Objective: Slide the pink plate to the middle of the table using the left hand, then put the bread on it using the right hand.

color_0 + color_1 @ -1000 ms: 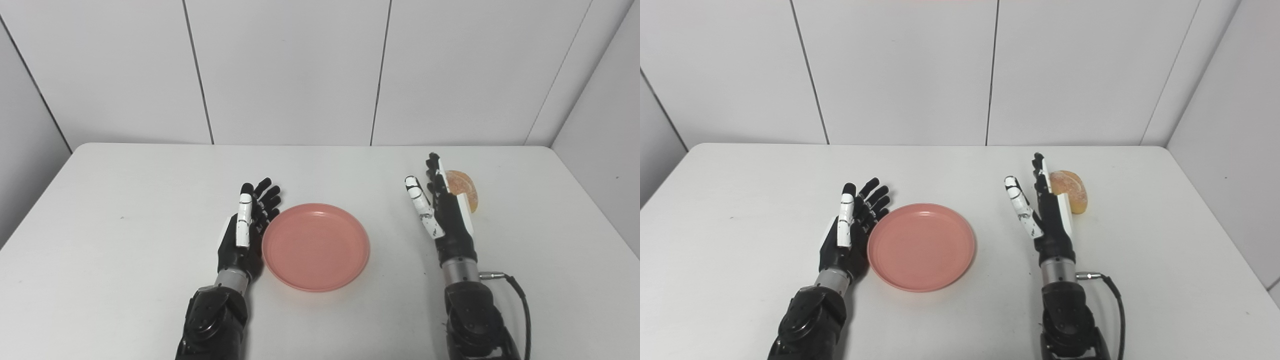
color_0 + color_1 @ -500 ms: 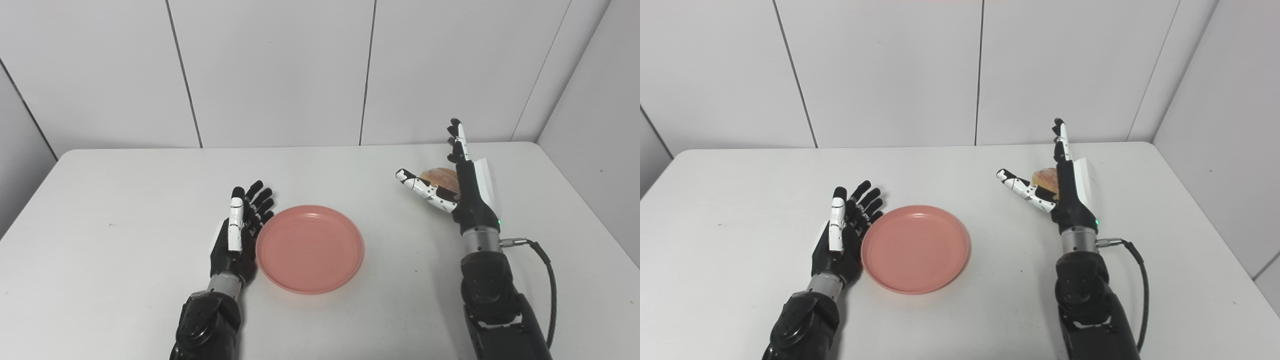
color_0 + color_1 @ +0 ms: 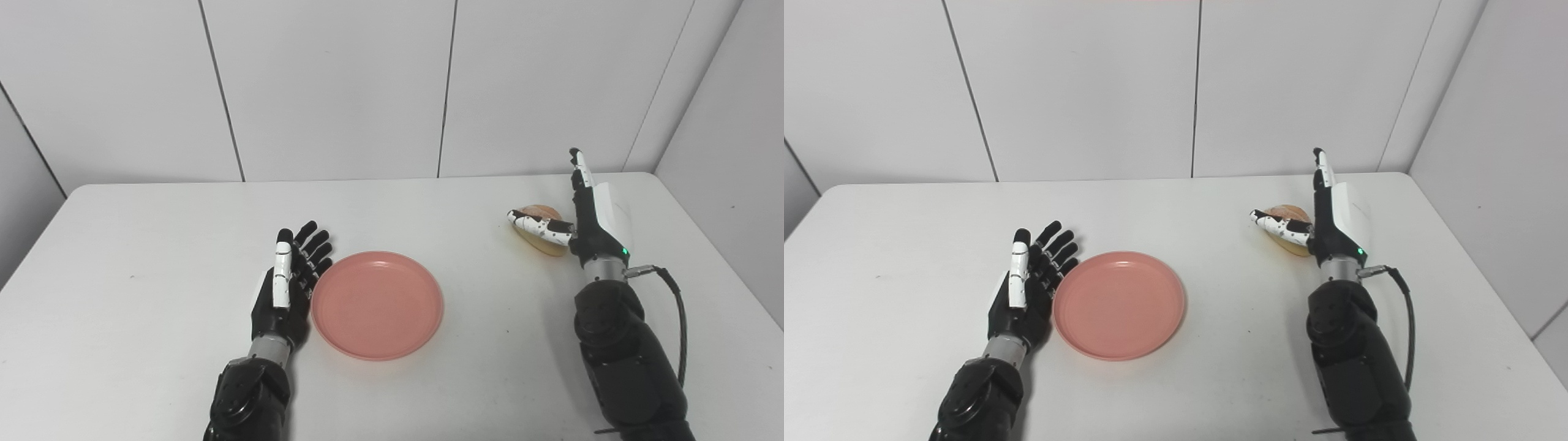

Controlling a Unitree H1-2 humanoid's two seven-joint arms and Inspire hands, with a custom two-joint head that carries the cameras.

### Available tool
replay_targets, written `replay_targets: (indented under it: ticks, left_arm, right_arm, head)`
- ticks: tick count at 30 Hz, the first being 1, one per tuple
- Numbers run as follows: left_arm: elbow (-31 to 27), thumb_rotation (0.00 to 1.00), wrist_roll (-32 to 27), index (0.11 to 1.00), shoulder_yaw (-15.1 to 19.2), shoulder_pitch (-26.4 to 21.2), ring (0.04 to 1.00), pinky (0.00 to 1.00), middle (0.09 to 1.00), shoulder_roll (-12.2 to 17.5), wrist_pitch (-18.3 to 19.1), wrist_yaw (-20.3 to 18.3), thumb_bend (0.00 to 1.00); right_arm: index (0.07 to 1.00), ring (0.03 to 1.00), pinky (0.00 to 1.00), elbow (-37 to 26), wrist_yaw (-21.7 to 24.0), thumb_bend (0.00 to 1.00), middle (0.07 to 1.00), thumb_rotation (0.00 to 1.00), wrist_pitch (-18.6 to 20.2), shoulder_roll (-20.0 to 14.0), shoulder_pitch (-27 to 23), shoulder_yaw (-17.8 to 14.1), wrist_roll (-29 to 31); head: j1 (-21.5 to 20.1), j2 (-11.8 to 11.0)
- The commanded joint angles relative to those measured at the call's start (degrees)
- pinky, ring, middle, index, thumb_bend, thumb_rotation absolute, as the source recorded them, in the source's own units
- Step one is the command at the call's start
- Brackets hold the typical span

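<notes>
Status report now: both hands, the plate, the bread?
Left hand open beside pink plate. Right hand open at bread, not gripping. Bread on table. Path clear.

White table (image 3: 153,245) before white panelled walls (image 3: 331,86).

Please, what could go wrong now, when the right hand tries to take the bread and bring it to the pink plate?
1. The right hand is open, thumb across the bread; closing badly might push it away.
2. The bread looks soft, so a hard squeeze could crush it.
3. The left hand rests open against the pink plate; moving it could shift the plate.
</notes>
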Motion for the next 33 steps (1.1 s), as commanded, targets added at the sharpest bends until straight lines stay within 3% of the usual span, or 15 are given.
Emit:
replay_targets:
  ticks: [1, 8, 12, 15, 17, 20, 23, 25, 27, 29, 33]
  left_arm:
    - [-0.1, 0.97, 0.8, 0.859, -0.4, -0.5, 0.901, 0.92, 0.875, -0.2, 0.8, 0.2, 0.63]
    - [-0.7, 0.97, 0.5, 0.863, -0.4, -0.3, 0.902, 0.91, 0.88, -0.5, 0.8, 0.2, 0.62]
    - [-1.0, 0.97, 0.7, 0.862, -0.5, -0.2, 0.902, 0.91, 0.879, -0.7, 0.6, 0.3, 0.61]
    - [-1.2, 0.98, 0.8, 0.863, -0.7, -0.1, 0.903, 0.91, 0.879, -0.7, 0.8, 0.4, 0.62]
    - [-1.2, 0.98, 0.8, 0.86, -0.8, -0.1, 0.9, 0.91, 0.877, -0.7, 0.8, 0.4, 0.61]
    - [-1.3, 0.98, 0.8, 0.859, -0.9, -0.1, 0.899, 0.91, 0.876, -0.8, 0.6, 0.5, 0.6]
    - [-1.4, 0.98, 0.9, 0.86, -0.9, -0.1, 0.898, 0.91, 0.876, -0.9, 0.7, 0.6, 0.61]
    - [-1.5, 0.97, 1.0, 0.854, -0.9, -0.1, 0.893, 0.9, 0.872, -1.0, 0.6, 0.8, 0.61]
    - [-1.5, 0.97, 1.1, 0.853, -1.0, -0.1, 0.892, 0.9, 0.871, -1.0, 0.7, 1.1, 0.61]
    - [-1.5, 0.97, 1.2, 0.85, -1.0, -0.2, 0.888, 0.89, 0.868, -1.1, 0.8, 1.2, 0.61]
    - [-1.3, 0.97, 1.3, 0.853, -0.9, -0.2, 0.891, 0.89, 0.87, -1.3, 0.6, 1.0, 0.61]
  right_arm:
    - [0.951, 0.848, 0.72, 0.7, -1.8, 0.78, 0.906, 0.37, 0.0, -1.3, -3.7, 0.5, -1.2]
    - [0.949, 0.896, 0.82, 8.8, -2.9, 0.77, 0.922, 0.35, -0.7, -3.9, -6.5, 4.3, -3.8]
    - [0.937, 0.877, 0.79, 12.2, -2.1, 0.77, 0.905, 0.38, -0.5, -4.6, -7.7, 5.9, -3.7]
    - [0.915, 0.846, 0.75, 14.4, -2.1, 0.77, 0.881, 0.39, -1.3, -4.8, -8.3, 6.7, -3.1]
    - [0.861, 0.769, 0.66, 15.9, -3.1, 0.76, 0.831, 0.34, -2.6, -4.6, -8.7, 6.9, -2.4]
    - [0.832, 0.723, 0.62, 17.3, -4.8, 0.74, 0.796, 0.31, -4.0, -4.1, -8.9, 6.8, -1.4]
    - [0.703, 0.43, 0.33, 18.1, -7.4, 0.59, 0.536, 0.04, -5.6, -3.4, -8.9, 6.7, -0.7]
    - [0.544, 0.323, 0.23, 18.1, -8.7, 0.52, 0.437, 0.1, -6.4, -3.4, -8.9, 7.0, -0.6]
    - [0.515, 0.312, 0.22, 17.9, -9.1, 0.51, 0.426, 0.12, -6.8, -3.4, -8.9, 7.2, -0.4]
    - [0.496, 0.349, 0.25, 17.6, -8.9, 0.52, 0.47, 0.02, -6.6, -3.4, -8.9, 7.2, -0.2]
    - [0.538, 0.392, 0.29, 16.8, -8.3, 0.51, 0.444, 0.0, -5.8, -3.6, -8.8, 7.3, 0.0]
  head:
    - [0.0, 0.0]
    - [0.3, 0.0]
    - [0.4, 0.1]
    - [0.6, 0.3]
    - [0.7, 0.3]
    - [0.9, 0.4]
    - [1.0, 0.5]
    - [0.9, 0.5]
    - [0.9, 0.5]
    - [0.9, 0.5]
    - [1.0, 0.5]
